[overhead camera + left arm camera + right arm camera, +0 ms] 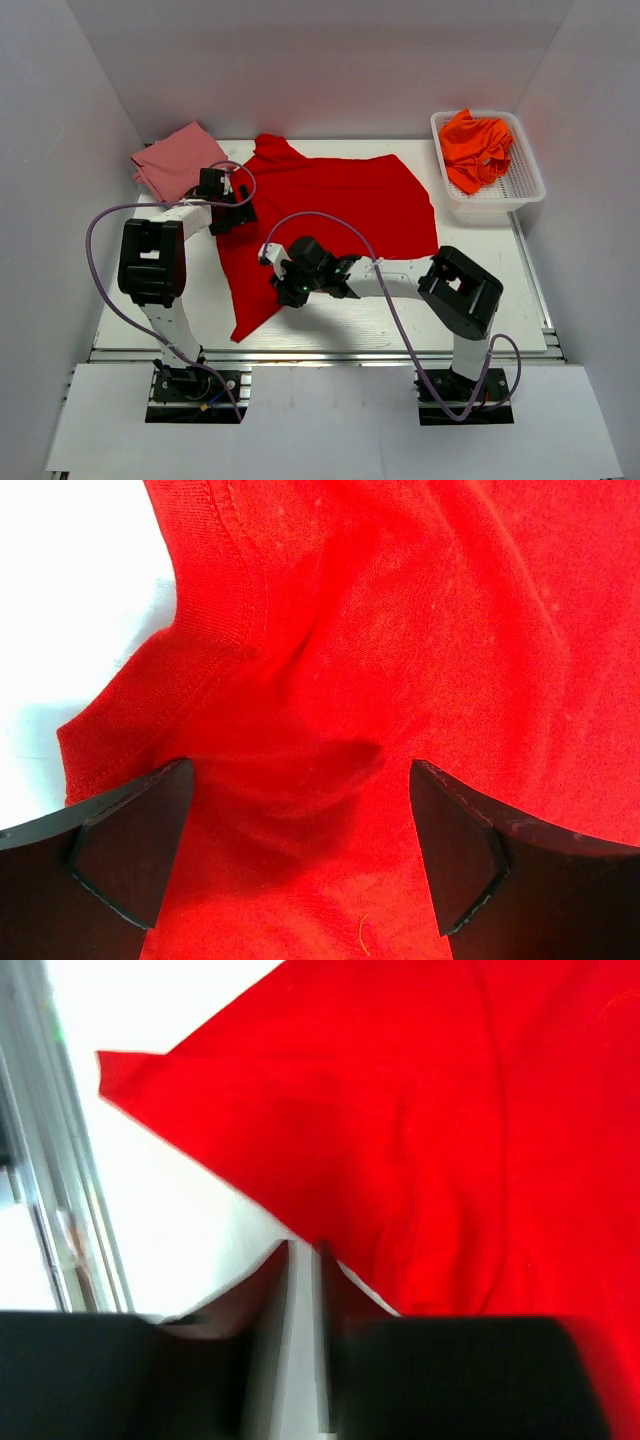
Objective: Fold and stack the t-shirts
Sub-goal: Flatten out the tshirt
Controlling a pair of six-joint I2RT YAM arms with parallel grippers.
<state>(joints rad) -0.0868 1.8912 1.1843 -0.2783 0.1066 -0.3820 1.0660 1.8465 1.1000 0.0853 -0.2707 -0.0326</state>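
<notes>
Both are working one near-to-far edge of red t-shirt [340, 200]: left end effector [300, 820] hovering spread above sleeve, right end effector [303, 1250] nearly closed beside hem.

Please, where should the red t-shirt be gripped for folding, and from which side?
Take the red t-shirt by its near left edge, which lies flat along bare table. Come low from the table side, so that one finger slips under the edge. The middle is spread flat and likely gives nothing to pinch.
</notes>
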